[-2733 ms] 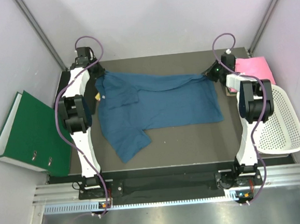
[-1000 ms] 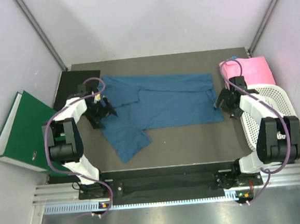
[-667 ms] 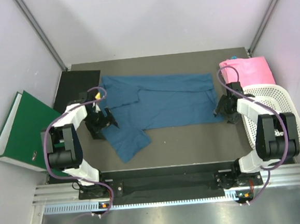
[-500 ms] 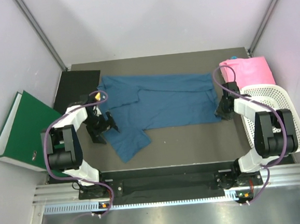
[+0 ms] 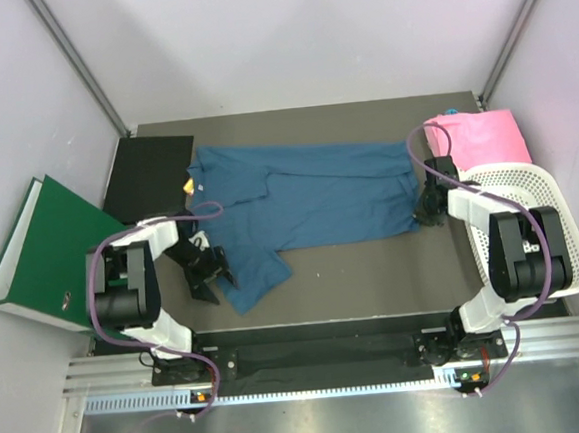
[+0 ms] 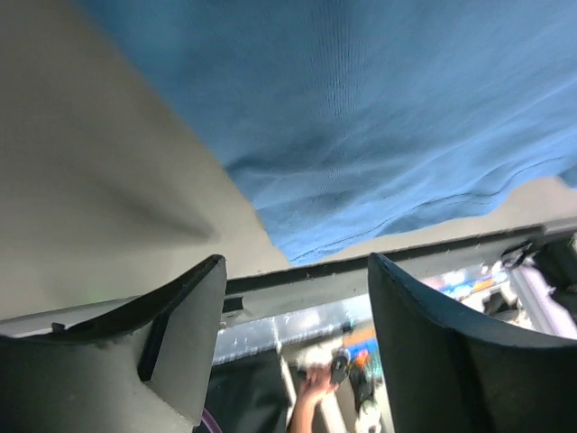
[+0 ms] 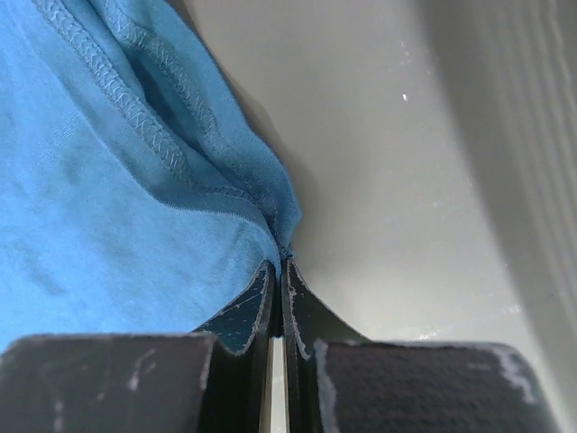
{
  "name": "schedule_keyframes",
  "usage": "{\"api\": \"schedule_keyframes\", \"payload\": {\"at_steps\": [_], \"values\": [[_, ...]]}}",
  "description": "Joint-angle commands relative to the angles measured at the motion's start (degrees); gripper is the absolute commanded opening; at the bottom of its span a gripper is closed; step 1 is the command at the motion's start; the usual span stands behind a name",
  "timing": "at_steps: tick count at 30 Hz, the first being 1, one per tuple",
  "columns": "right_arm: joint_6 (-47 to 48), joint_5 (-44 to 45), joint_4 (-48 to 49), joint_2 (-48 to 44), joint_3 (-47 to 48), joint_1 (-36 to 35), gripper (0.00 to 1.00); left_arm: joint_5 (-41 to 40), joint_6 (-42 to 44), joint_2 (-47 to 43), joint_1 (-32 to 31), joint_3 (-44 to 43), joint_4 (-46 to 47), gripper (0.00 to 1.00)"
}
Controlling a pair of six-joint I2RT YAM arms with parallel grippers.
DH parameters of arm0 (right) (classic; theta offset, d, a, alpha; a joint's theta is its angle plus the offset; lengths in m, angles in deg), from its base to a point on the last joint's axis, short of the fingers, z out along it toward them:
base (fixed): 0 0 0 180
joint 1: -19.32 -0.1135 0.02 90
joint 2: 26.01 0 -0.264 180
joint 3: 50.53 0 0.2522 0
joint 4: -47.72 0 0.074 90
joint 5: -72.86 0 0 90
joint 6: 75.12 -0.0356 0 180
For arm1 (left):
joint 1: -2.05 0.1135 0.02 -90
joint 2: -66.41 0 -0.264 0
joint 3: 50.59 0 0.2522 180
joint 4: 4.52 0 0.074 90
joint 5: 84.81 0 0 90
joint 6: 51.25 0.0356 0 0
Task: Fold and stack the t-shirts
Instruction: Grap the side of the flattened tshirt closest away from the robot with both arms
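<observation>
**A:** Where is there room to move?

**B:** The teal-blue t-shirt (image 5: 318, 194) lies spread across the middle of the table (image 5: 374, 270). A broad bare strip runs along the near edge, between the shirt and the arm bases, and a thinner one runs along the far edge. The sides are tight. A white mesh basket (image 5: 548, 246) sits off the right edge, and a green binder (image 5: 41, 251) leans off the left, with a black panel (image 5: 146, 178) at the far left corner.

**A:** What's the count?

**B:** There are two t-shirts. The second is a pink t-shirt (image 5: 486, 139), at the far right corner just behind the basket and close to the blue one. There is one basket, one binder and one panel.

**A:** And the fingers?

**B:** The left gripper (image 5: 214, 278) is low at the edge of the near sleeve. Its fingers (image 6: 194, 307) stand well apart with nothing between them, and the sleeve hem lies just ahead. The right gripper (image 5: 426, 211) is at the shirt's near right hem corner. Its fingers (image 7: 302, 311) are pressed together, with the stitched hem pinched at their tips.
</observation>
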Motion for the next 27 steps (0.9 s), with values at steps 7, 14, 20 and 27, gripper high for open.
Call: {"api": "schedule_keyframes", "payload": {"at_steps": [7, 14, 20, 27], "values": [[-0.52, -0.4, -2.12, 0.58, 8.41, -0.91, 0.0, 3.05, -2.42, 5.39, -8.57, 2.53, 0.6, 0.67], [-0.96, -0.75, -2.3, 0.14, 9.12, -0.91, 0.01, 0.07, -5.05, 7.5, -11.9, 2.53, 1.13, 0.54], [-1.05, -1.01, -2.21, -1.44, 7.89, -0.91, 0.01, -1.43, -6.03, 9.88, -13.31, 1.91, 1.48, 0.0], [-1.05, -0.75, -2.73, -4.69, 6.4, -0.82, 0.01, -3.8, -5.94, 3.83, -13.32, -0.36, -1.85, 0.0]]}}
